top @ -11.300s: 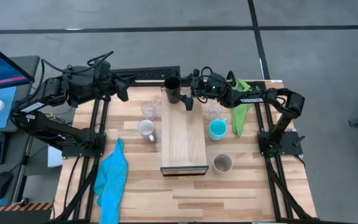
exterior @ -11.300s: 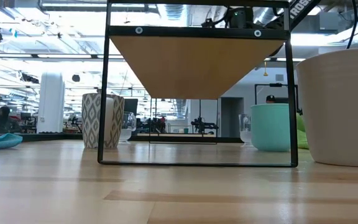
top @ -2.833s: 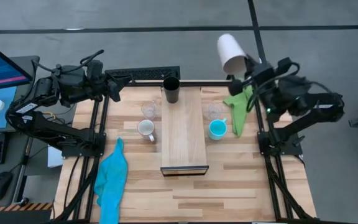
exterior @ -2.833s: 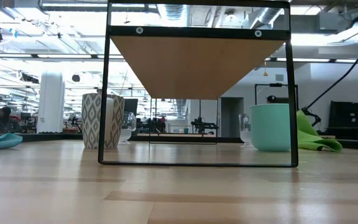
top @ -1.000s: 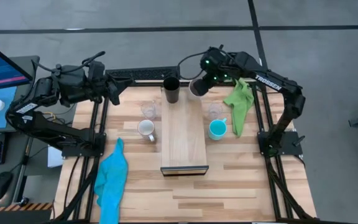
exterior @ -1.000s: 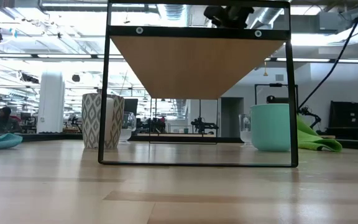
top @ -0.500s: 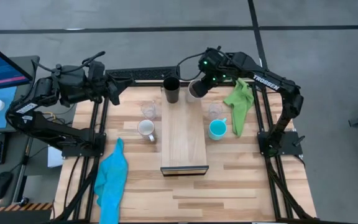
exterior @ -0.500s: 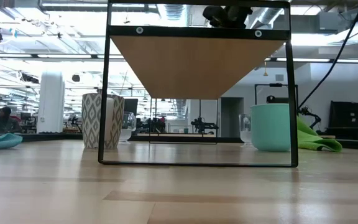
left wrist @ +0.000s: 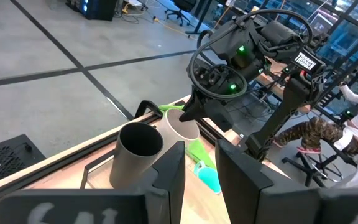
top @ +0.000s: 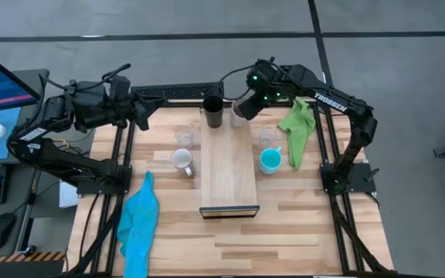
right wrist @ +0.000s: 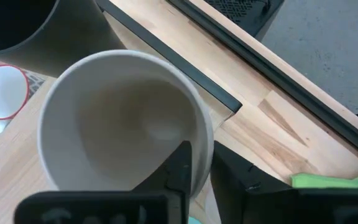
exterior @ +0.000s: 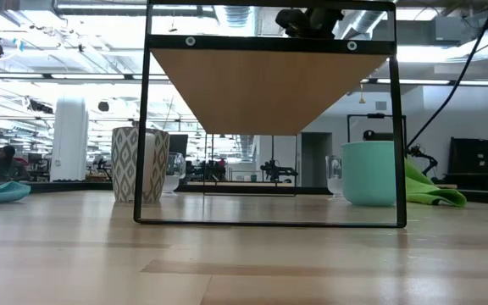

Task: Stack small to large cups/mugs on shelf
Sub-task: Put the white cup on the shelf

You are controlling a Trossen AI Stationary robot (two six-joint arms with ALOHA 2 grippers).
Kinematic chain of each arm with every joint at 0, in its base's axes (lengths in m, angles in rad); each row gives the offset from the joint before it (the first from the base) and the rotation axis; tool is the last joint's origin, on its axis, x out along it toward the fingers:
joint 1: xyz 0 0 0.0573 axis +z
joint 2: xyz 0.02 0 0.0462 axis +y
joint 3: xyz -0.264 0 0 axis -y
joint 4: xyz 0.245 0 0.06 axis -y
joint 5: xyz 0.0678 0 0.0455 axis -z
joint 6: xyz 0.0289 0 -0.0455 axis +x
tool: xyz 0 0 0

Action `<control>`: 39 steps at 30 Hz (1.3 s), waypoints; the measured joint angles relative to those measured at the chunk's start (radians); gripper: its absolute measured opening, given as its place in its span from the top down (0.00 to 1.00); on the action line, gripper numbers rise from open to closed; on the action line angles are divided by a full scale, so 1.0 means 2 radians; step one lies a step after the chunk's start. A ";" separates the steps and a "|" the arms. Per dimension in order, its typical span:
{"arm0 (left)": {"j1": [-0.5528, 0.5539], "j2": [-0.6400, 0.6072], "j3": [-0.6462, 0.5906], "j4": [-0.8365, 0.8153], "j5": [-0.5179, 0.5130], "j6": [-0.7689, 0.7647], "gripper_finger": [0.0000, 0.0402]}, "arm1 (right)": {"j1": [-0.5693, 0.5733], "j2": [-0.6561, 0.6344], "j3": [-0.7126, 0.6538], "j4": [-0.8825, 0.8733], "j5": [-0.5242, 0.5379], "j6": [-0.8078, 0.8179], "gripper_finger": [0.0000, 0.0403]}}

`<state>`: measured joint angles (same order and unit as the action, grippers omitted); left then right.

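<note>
Between the jaws of the right gripper — the rim wall of the beige-grey cup, one finger inside the mouth, one outside, closed down to the thickness of that wall. Mouth up, cup hanging over the far end of the shelf; whether the base touches the plank cannot be told.

Likely stiff, glazed and fairly light, so slippery in a one-sided rim pinch and prone to swing or chip on a hard landing. Best held as now, at the rim, and set down gently.

Just beside the jaws: the black cup, upright on the same end of the shelf, close enough for a knock. Farther from the jaws, down on the table either side of the shelf: two clear glass cups, the white mug and the turquoise mug.

Well apart from all of this, the left gripper waiting off the table's far left corner, jaws parted with nothing between them.

From the right wrist, the exact grip and the cup's empty inside; from above, only a pale disc under the arm. From the low camera, neither cup — only the shelf's underside and frame, with the mugs on the table beyond.
</note>
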<state>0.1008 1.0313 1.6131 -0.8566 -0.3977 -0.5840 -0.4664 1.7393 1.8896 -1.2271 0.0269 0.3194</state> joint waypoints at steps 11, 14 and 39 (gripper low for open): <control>0.000 0.000 0.000 0.000 0.000 0.002 0.80 | 0.000 0.000 0.000 0.007 0.000 0.000 0.66; 0.000 0.000 0.000 0.000 0.000 0.002 0.80 | 0.000 0.000 0.000 0.010 0.000 -0.001 0.62; 0.000 0.000 0.000 -0.001 0.000 0.002 0.80 | 0.000 -0.002 0.000 0.036 -0.030 -0.008 0.42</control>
<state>0.1009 1.0312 1.6131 -0.8577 -0.3977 -0.5793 -0.4671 1.7346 1.8887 -1.1554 -0.0326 0.3027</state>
